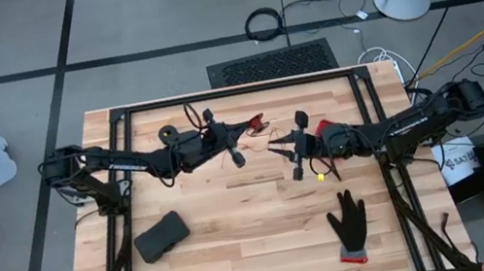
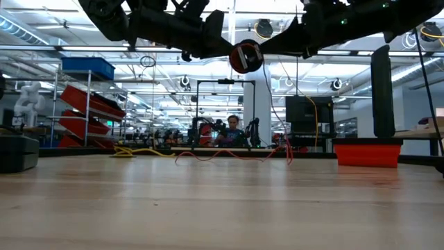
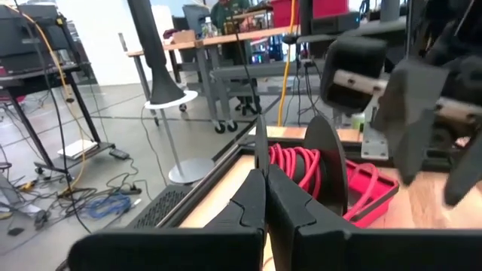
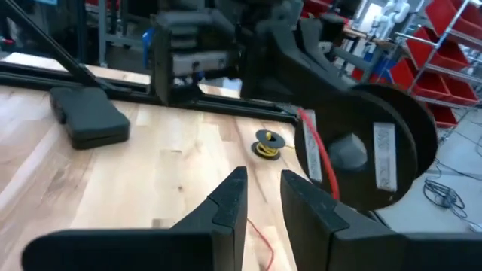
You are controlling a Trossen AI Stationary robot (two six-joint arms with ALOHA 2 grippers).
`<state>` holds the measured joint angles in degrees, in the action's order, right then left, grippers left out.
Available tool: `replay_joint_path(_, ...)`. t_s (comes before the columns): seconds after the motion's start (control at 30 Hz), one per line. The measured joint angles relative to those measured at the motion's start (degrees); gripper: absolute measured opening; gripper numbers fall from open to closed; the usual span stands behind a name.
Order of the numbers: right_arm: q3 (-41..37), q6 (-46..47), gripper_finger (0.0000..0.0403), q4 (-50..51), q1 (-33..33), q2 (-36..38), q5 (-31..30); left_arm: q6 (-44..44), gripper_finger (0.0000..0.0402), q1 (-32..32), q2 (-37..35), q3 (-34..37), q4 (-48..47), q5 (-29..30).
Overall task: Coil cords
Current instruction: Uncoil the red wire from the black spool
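A black round spool wound with red cord [image 2: 246, 56] hangs in the air between my two arms over the table's far middle; it also shows in the right wrist view [image 4: 361, 150]. My left gripper [image 1: 251, 127] is shut on it. Loose red cord [image 2: 229, 154] trails on the wood behind. My right gripper [image 1: 282, 148] is open and empty, just right of the spool, its fingers [image 4: 233, 197] above the table. A small spool of yellow cord [image 1: 321, 177] lies flat on the table near the left arm and also shows in the right wrist view [image 4: 265, 144]. My left gripper pinches the near black disc of the spool at its rim [image 3: 260, 147] between its two shut fingers, which come level from the table's left. The red winding [image 3: 297, 167] and the other disc [image 3: 327, 173] stand beyond the fingertips. The spool is lifted clear of the table.
A black glove with a red cuff [image 1: 348, 226] lies at the near right. A black case [image 1: 161, 236] lies at the near left. A black round disc [image 1: 166, 133] sits at the far left. A red tray [image 3: 373, 188] lies under the right arm.
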<state>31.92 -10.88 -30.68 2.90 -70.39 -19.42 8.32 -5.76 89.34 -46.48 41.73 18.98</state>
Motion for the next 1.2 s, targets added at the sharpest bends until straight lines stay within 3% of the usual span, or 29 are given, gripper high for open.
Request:
replay_joint_path(0.8,0.0,-3.2,0.0069,0.0,-1.8,1.6,-1.4,0.8,0.0,1.3,0.0,0.0,0.4,-2.8)
replay_joint_path(1.2,0.0,0.0,0.0062,-2.4,-2.2,-4.0,0.0,0.5,0.0,1.7,0.0,-0.4,2.5,-3.9)
